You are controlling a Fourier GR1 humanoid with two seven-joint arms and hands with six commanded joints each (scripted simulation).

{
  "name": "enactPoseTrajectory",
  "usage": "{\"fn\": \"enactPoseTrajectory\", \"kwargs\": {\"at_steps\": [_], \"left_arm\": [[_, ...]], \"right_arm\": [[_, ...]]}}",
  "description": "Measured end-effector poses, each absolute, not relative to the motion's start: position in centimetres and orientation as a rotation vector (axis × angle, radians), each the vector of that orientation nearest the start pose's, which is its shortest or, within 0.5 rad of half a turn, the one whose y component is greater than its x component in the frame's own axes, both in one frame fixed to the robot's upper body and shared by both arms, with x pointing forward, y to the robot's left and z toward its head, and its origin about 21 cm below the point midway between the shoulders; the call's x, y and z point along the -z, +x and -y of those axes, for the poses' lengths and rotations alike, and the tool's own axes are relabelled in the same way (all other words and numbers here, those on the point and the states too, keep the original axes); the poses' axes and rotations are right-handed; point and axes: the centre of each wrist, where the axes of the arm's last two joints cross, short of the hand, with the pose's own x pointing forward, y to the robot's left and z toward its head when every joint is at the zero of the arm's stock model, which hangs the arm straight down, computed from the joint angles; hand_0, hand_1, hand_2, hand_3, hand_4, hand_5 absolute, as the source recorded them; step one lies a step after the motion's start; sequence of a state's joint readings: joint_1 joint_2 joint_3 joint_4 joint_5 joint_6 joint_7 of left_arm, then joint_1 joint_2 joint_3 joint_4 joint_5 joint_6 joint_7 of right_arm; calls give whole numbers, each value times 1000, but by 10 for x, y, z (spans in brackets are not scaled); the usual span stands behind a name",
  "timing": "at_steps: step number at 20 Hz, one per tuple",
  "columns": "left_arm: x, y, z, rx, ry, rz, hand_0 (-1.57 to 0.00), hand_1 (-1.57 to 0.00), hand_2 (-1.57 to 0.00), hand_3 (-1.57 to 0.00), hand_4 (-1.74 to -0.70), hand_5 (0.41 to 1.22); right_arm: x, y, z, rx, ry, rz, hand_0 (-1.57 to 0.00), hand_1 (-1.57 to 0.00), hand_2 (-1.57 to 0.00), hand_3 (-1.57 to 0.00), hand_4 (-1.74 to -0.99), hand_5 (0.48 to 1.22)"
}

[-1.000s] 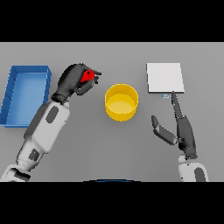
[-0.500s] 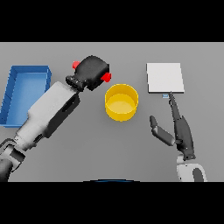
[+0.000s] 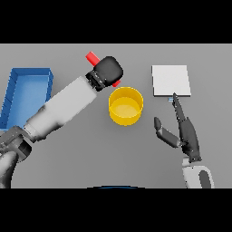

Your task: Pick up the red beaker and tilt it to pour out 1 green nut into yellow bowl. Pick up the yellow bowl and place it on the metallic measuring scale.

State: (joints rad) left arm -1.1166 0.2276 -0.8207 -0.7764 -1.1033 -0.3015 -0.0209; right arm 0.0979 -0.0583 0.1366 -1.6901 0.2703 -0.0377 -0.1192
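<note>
1. Here my left robot hand (image 3: 108, 71) grips the red beaker (image 3: 93, 57), tilted, just beyond the yellow bowl (image 3: 126, 106) mid-table.
2. My right robot hand (image 3: 186, 132) rests open, fingers straight, beside the measuring scale (image 3: 170, 80) toward the far right edge.

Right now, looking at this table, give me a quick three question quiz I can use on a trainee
1. True or false: the left hand is curled round the red beaker.
2. Multiple choice: where does the yellow bowl sit? A) on the metallic scale; B) on the table between the blue tray and the scale; C) inside the blue tray.
3. Fill in: the right hand lies with fingers straight, fingertip pointing toward the ____.

Key: 1 true; 2 B; 3 scale.
</note>
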Motion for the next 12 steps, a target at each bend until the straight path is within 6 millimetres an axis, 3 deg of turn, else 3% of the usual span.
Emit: {"fn": "enactPoseTrajectory", "kwargs": {"at_steps": [4,12], "left_arm": [[-112,414,-54,-2846,-1387,-1255,-1571,-1571,-1571,-1571,-1729,1220],[-98,403,-32,-2663,-1414,-1086,-1571,-1571,-1571,-1571,-1735,1221]], "right_arm": [[-6,218,219,-314,-177,1734,1,1,1,1,-1058,696],[-6,221,219,-288,-189,1746,1,1,1,1,-1076,678]]}}
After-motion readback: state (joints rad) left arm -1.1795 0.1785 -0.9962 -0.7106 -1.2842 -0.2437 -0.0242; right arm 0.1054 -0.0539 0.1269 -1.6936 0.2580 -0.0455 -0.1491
